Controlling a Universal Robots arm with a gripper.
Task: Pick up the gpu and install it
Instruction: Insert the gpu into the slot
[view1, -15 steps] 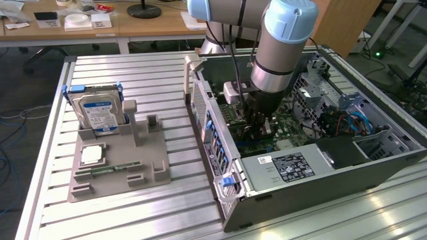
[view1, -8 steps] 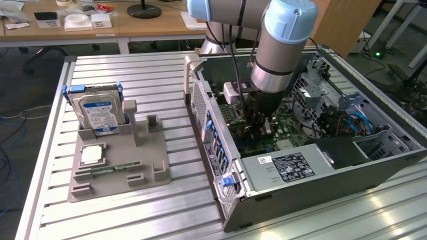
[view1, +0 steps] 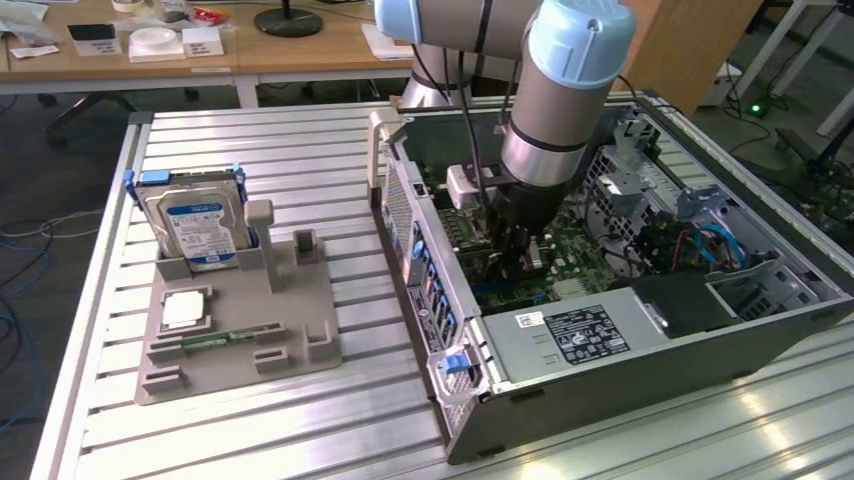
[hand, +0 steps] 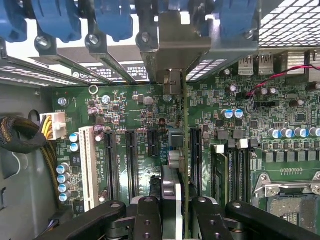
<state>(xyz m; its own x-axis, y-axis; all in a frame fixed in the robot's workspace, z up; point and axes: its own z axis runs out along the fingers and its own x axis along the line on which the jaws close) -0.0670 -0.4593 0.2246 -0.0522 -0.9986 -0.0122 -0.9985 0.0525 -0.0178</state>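
Note:
My gripper (hand: 176, 216) is down inside the open computer case (view1: 414, 250), shut on the gpu (hand: 185, 140). I see the card edge-on: a thin green board with a black cooler, standing upright over the motherboard (hand: 125, 107). Its silver end bracket (hand: 175, 47) is up against the rear slot openings, under the blue latches (hand: 112, 20). A black finger (hand: 147, 220) presses on one side of the card and its partner on the other. The card's edge runs beside the black expansion slots (hand: 132, 160); whether it sits in one I cannot tell. In the exterior view the gripper (view1: 523, 240) hangs over the motherboard.
A grey parts holder (view1: 234, 330) lies on the slatted table at the exterior view's left. It carries a silver hard drive with a blue label (view1: 200, 225), a narrow green memory stick (view1: 220, 338) and a square chip (view1: 184, 308). The power supply (view1: 581, 335) and drive cage (view1: 761, 285) crowd the case.

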